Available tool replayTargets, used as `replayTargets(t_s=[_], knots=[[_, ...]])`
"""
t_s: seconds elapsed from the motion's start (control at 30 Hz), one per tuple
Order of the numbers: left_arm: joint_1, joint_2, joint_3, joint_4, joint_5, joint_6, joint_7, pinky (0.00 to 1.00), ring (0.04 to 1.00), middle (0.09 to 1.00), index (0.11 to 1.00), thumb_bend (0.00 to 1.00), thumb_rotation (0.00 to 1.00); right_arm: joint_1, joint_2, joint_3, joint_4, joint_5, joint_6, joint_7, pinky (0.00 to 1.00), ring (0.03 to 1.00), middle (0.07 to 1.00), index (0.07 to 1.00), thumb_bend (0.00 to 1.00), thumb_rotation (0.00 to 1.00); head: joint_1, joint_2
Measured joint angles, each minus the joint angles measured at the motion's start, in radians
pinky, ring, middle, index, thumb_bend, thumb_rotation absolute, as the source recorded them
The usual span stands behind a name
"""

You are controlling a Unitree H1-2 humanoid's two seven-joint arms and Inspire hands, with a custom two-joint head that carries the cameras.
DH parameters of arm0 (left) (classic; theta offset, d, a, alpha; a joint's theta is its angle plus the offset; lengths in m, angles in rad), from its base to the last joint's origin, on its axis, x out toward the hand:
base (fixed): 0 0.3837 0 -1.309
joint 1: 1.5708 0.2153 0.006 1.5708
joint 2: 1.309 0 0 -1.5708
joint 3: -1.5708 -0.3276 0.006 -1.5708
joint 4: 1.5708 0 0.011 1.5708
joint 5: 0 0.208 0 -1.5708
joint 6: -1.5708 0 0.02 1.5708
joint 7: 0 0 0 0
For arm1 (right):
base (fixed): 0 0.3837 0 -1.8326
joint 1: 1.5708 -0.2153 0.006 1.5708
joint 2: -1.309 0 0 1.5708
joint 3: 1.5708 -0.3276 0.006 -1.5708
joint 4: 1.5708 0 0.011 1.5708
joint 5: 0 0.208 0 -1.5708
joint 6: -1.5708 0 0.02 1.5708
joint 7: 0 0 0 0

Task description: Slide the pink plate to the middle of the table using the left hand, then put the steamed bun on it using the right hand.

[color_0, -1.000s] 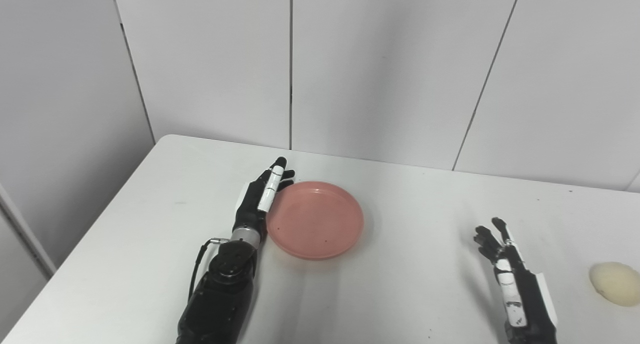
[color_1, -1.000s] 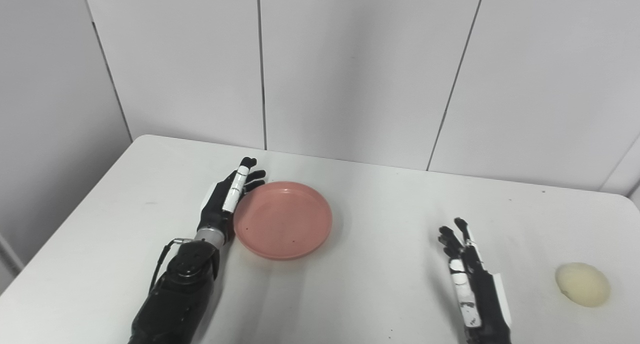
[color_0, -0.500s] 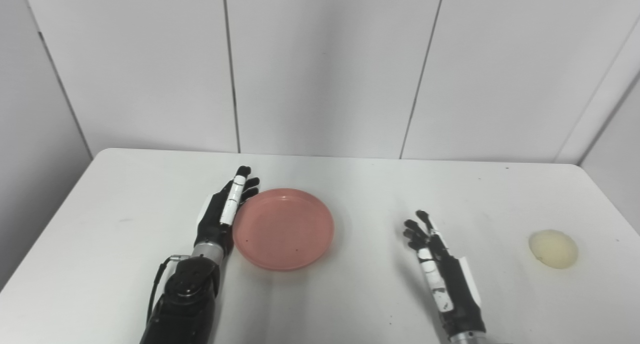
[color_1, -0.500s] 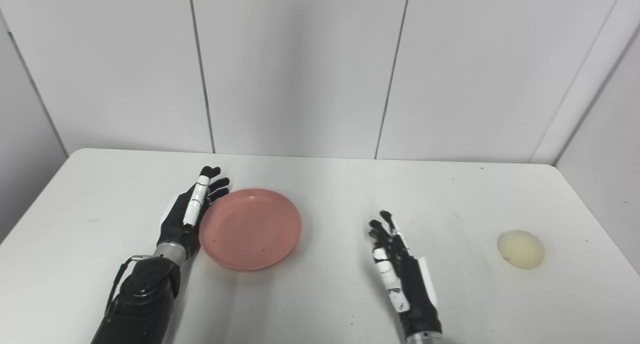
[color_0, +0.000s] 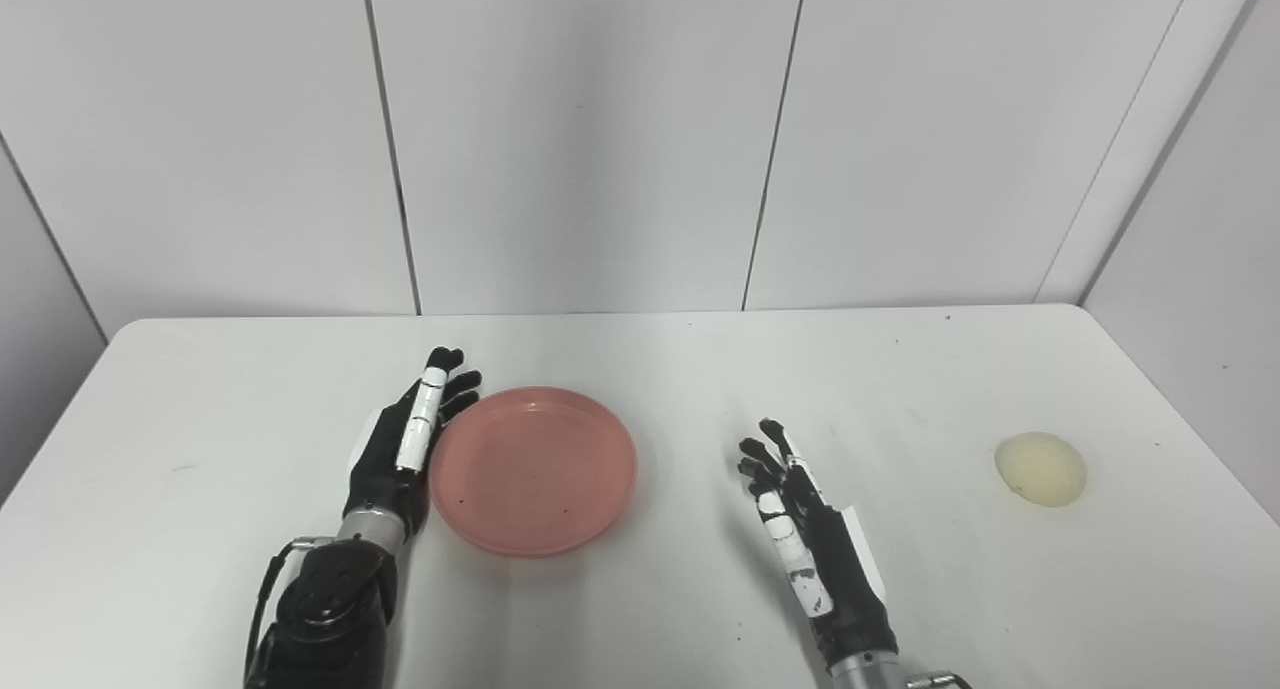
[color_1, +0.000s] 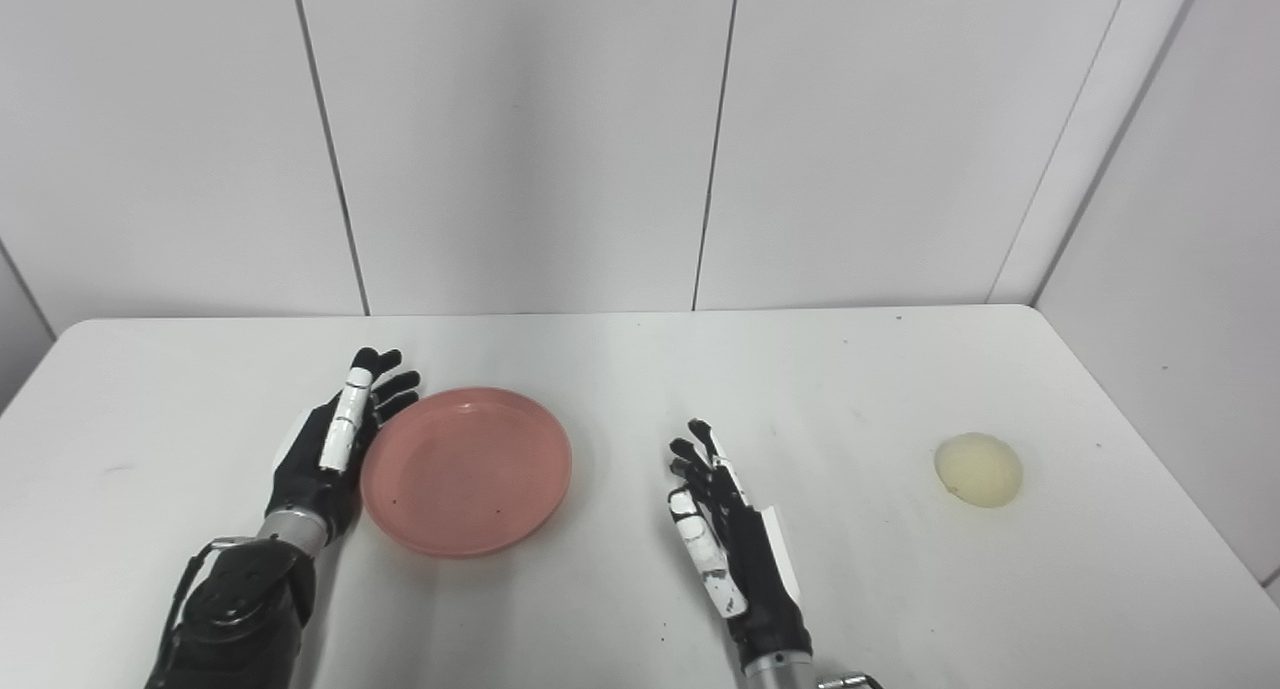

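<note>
The pink plate [color_0: 533, 469] is seen left of the frame's centre on the white table [color_0: 640, 609], and it holds nothing. The left hand [color_0: 405, 439] is laid flat alongside the plate's left rim, edge-on to it, with its fingers straight and spread a little apart; contact with the rim appears to be made, though this cannot be confirmed. The plate is judged to be a little short of the table's middle, so the slide may be only partly done.

The right hand [color_0: 805, 529] is held at lower centre-right of the frame, between plate and bun, empty, with its fingers extended and slightly spread. The steamed bun [color_0: 1040, 468] is seen at the right of the frame, resting on the table well apart from both the plate and the right hand, and untouched.

The second step is therefore judged not yet begun: the bun is left to be reached, grasped, carried leftward and set on the plate once the plate is centred.
</note>
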Motion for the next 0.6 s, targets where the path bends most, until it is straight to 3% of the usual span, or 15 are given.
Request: replayTargets(t_s=[0.2,0.6], knots=[[0.004,-0.005,0.007,-0.002,-0.03,0.0,-0.019,0.87,0.893,0.876,0.881,0.67,0.95,0.001,0.015,0.011,-0.002,-0.009,0.019,-0.007,0.86,0.86,0.879,0.94,0.58,1.0,-0.043,0.005],[0.012,-0.02,0.005,-0.007,-0.043,0.001,-0.027,0.85,0.866,0.859,0.874,0.68,0.93,0.0,0.024,0.015,0.002,-0.024,0.019,-0.016,0.87,0.857,0.878,0.944,0.6,1.0,-0.063,0.003]])
